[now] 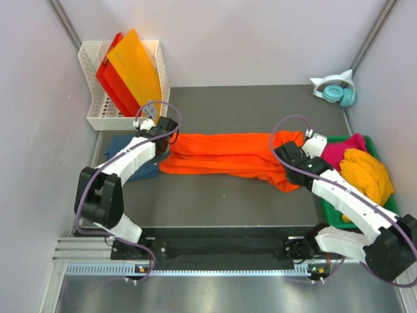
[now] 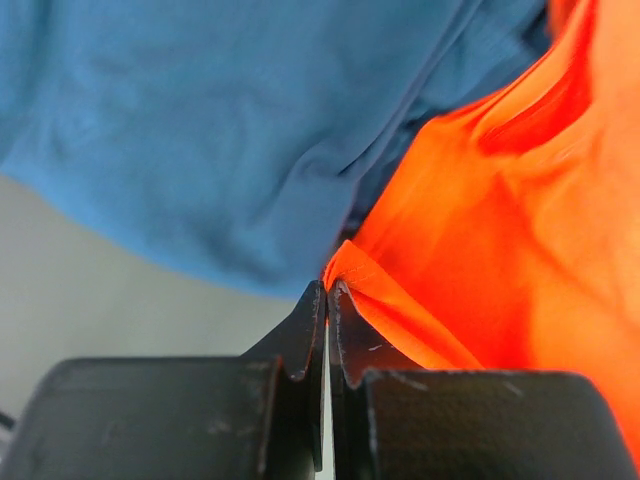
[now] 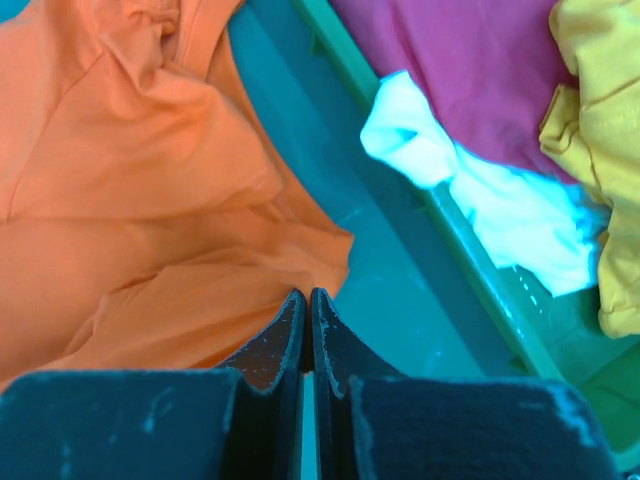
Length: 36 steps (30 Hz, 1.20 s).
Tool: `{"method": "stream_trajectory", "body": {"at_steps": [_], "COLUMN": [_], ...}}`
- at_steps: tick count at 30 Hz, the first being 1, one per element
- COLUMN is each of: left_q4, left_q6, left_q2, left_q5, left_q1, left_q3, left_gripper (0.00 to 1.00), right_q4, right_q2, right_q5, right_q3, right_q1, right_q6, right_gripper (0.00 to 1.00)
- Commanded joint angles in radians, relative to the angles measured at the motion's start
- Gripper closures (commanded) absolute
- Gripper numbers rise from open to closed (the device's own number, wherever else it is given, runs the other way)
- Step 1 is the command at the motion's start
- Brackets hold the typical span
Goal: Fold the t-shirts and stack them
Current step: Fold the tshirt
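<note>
While both arms sit over the dark surface [image 1: 228, 208], the orange t-shirt [image 1: 228, 156] lies drawn out in a long rumpled band across the middle, its long axis running from 9 o'clock to 3 o'clock in the overhead view. My left pincer [image 2: 328, 292] is clenched on that shirt's 9 o'clock end – its wrist camera shows a hem fold nipped right between the tips. My right pincer [image 3: 306, 300] is clenched too, at the 3 o'clock end. The orange cloth gathers in towards its tips, so I judge it has a fold, though the bite itself is hidden behind the fingers.

So the cloth runs off towards 3 o'clock from the left pincer and towards 9 o'clock from the right one. Each arm is at its own end, and neither is nearer the middle. That line between them is what the coming move turns on, I reckon. Both ends would need to travel together, square to the band, towards 12 or 6 o'clock, or the shirt will twist rather than spread.

A blue t-shirt [image 1: 133, 163] lies on the surface under my left arm, just beside the orange end and partly beneath it. Out at 3 o'clock a green tray [image 1: 326, 207] holds the magenta t-shirt [image 1: 342, 151], the yellow t-shirt [image 1: 368, 175] and a white t-shirt [image 3: 480, 195] – all crumpled, none folded. Nothing is stacked yet, so I'd call this early going.
</note>
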<state>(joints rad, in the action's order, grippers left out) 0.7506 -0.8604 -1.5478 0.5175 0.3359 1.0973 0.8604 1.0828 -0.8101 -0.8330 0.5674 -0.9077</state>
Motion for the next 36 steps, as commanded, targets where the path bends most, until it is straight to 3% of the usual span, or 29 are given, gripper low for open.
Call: {"method": "stream_trajectory", "body": {"at_steps": [1, 20, 36], "left_q4": [-0.045, -0.031, -0.03], "left_q6": [0.023, 0.061, 0.072], "left_q2": [-0.064, -0.325, -0.454], "left_q5": [0.061, 0.128, 0.134], "left_q1": [0.0, -0.012, -0.026], "left_q3": [0.087, 0.349, 0.45], "left_gripper": [1.0, 1.0, 1.0], "right_q4": [-0.119, -0.296, -0.406], "right_q2": [0.037, 0.239, 0.391], "right_q5": [-0.003, 0.057, 0.092], "right_q3": [-0.04, -0.112, -0.129], "right_q1": [-0.067, -0.193, -0.258], "right_q6": [0.119, 0.23, 0.273], "right_gripper": [1.0, 1.0, 1.0]}}
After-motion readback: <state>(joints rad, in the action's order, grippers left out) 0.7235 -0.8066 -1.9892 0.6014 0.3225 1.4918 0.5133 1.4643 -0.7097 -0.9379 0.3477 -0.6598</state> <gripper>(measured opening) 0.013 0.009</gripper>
